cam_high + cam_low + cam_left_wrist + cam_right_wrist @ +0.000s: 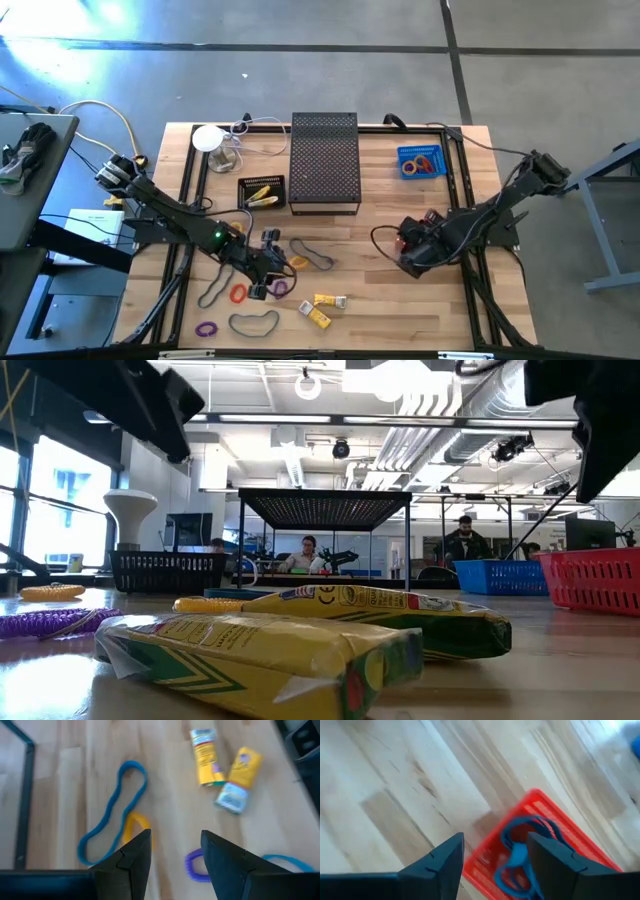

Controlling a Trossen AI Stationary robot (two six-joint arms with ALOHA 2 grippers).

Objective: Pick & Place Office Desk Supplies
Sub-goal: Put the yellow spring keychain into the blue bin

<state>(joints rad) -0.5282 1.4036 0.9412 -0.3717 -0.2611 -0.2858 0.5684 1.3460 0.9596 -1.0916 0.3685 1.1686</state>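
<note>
The office desk supplies lie loose on the wooden table: dark rubber loops, a red ring, purple rings and two yellow boxes. My left gripper hangs open above them. In its wrist view a long loop, a yellow ring and a purple ring lie beyond the gripper, untouched. My right gripper stands open over the red basket. A rubber loop lies in that basket, under the gripper.
A black mesh box stands at the middle back. Left of it is a black basket holding yellow items. A blue basket sits at the back right and a white lamp-like object at the back left. Black frame rails run along the sides.
</note>
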